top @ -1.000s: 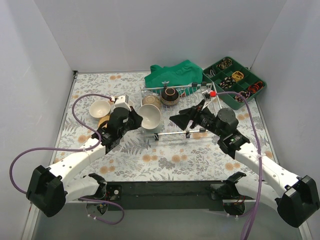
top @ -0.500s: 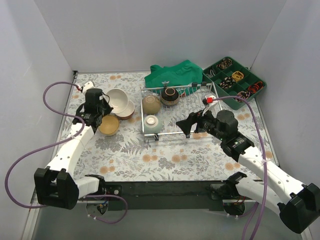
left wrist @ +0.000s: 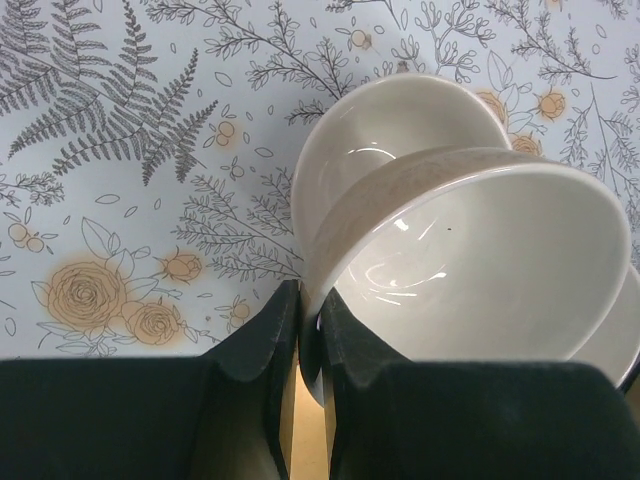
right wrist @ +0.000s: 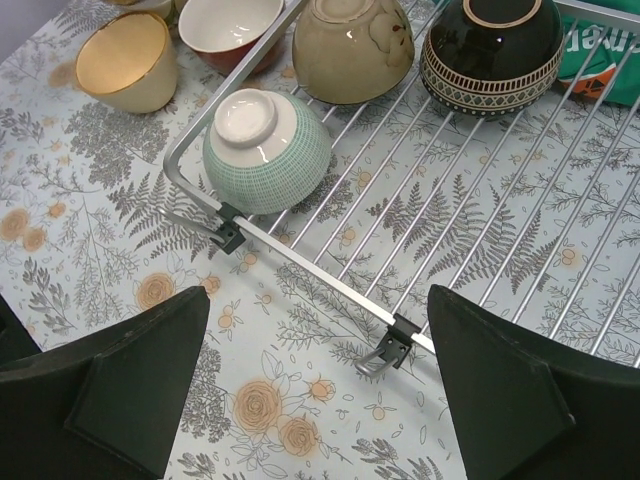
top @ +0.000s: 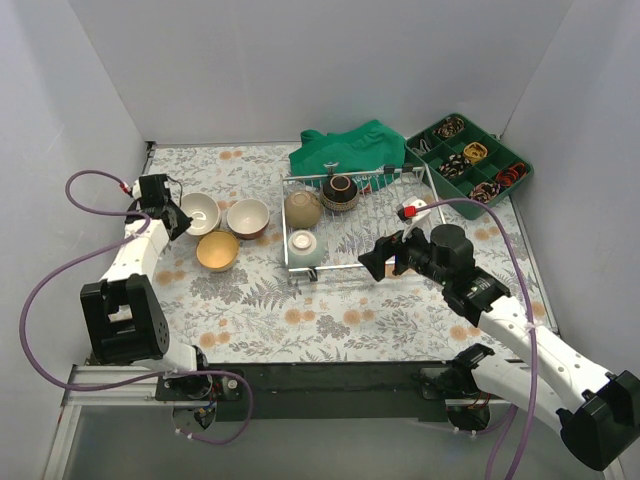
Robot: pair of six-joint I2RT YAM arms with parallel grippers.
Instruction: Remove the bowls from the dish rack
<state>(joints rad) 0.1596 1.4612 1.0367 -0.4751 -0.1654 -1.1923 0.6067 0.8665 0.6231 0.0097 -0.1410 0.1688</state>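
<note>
Three bowls sit in the dish rack [top: 390, 215], all crowded at its left end: a tan bowl [top: 302, 208], a dark bowl [top: 340, 190] and a small green bowl [top: 303, 243].

Top view:
- The rack lies flat on the table [top: 330, 310], toward the far middle.
- Its long axis runs left to right, parallel to the near table edge, with one long side facing the arms.
- Left of the rack and out of it are a red-brown bowl [top: 247, 216], a gold bowl [top: 217, 251] and a cream bowl [top: 200, 212].
- The left gripper [top: 172, 208] is at the cream bowl's left rim.
- The right gripper [top: 383, 255] hangs over the rack's near long side.
- Estimate: about half done. At least three bowls are out and three are left to lift.

Left wrist view:
- The fingers are pinched tight on the cream bowl's rim.
- That bowl is tilted, with its mouth opening toward the right of the view.
- A second cream bowl [left wrist: 370, 150] sits directly behind it, and the two touch.
- I cannot tell whether the gripped bowl bears on the table.
- Releasing it is the step in hand, by my reading.

Right wrist view:
- The jaws are spread fully with nothing between them.
- They sit above the table just outside the rack's near rail.
- The green bowl is foot-up in the near-left corner, closest to the jaws, so it is the likely next pick.
- The tan bowl is also foot-up, and the dark bowl is beside it at the far rail.
</note>
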